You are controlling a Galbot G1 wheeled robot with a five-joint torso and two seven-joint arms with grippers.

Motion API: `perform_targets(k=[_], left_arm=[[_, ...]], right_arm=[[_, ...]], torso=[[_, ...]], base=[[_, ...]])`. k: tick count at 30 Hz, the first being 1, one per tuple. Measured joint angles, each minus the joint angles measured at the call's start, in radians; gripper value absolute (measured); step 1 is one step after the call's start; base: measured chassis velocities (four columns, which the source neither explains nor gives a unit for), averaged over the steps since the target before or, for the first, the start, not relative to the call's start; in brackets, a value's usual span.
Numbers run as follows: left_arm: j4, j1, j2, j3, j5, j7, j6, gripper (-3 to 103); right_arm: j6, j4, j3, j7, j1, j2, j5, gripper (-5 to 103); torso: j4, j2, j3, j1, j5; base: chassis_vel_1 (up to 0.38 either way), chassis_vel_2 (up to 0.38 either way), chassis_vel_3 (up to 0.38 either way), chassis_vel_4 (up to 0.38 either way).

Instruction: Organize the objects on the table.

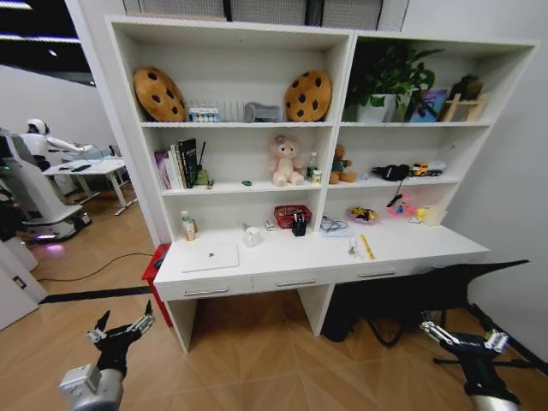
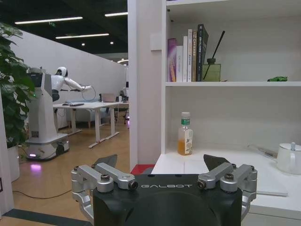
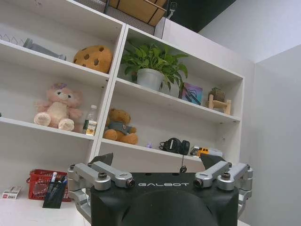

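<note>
Nearest the head camera, the black left gripper hangs low at about seven o'clock over the wood-pattern floor, its silver-linked fingers spread wide and holding nothing; the black right gripper sits at about five o'clock, likewise spread wide and empty. Both are well apart from the long white desk with four shallow drawers, which lies past them toward twelve o'clock. On the desk top, the flat silver laptop lies closed toward the ten o'clock side of the surface, with a small white lidded pot just beyond it and a small bottle of amber liquid with a green cap near the back corner (in the left wrist view the same bottle stands upright close to the shelving wall). Toward two o'clock on the desk, a slim yellow ruler lies flat near the front edge. Farther back stand a red wire basket and a black holder with pens just in front of it. On the white shelf above, a tiny green toy car rests beside a green-tinted glass jar with a dark stick.
</note>
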Motion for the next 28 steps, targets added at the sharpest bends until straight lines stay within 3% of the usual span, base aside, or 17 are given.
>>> perform_targets(k=[28], left_arm=[[0.0, 0.0, 0.0, 0.0, 0.0, -0.001, 0.0, 100]], right_arm=[[0.0, 0.0, 0.0, 0.0, 0.0, 0.0, 0.0, 100]], torso=[[0.0002, 0.0, 0.0, -0.001, -0.0001]], base=[[0.002, -0.002, -0.006, 0.0]])
